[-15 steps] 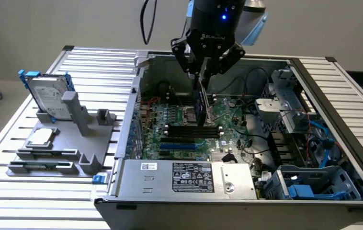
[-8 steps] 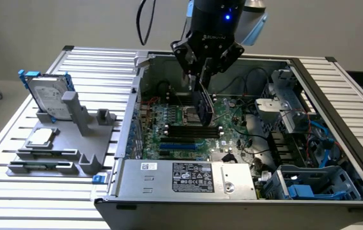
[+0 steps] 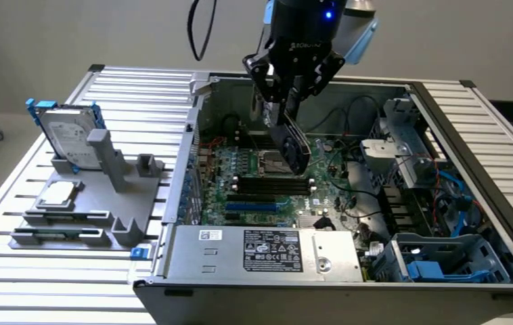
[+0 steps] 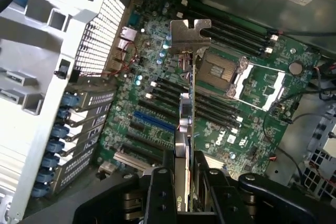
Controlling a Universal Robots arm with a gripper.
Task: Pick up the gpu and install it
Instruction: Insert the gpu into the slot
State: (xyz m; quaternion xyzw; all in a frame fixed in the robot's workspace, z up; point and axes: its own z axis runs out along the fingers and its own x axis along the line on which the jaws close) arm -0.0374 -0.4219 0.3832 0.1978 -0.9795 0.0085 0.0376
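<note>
Tool (image 4: 184, 182) clamped on gpu (image 3: 290, 143), upper centre of exterior view; card held edge-on above motherboard (image 3: 248, 179) inside case (image 3: 329, 298), likely so slots can be met squarely.

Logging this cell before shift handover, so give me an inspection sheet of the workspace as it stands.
Surface: slatted metal table carrying an open computer case.
Job's things: gpu held on edge above the motherboard.
Clutter: grey stand on the exterior view's left holding a hard drive and a processor chip.
Grippers: gripper shut on the gpu, over the case.
Cables: black cable hanging above the case; red wires inside it.
Surroundings: plain wall behind.
</note>
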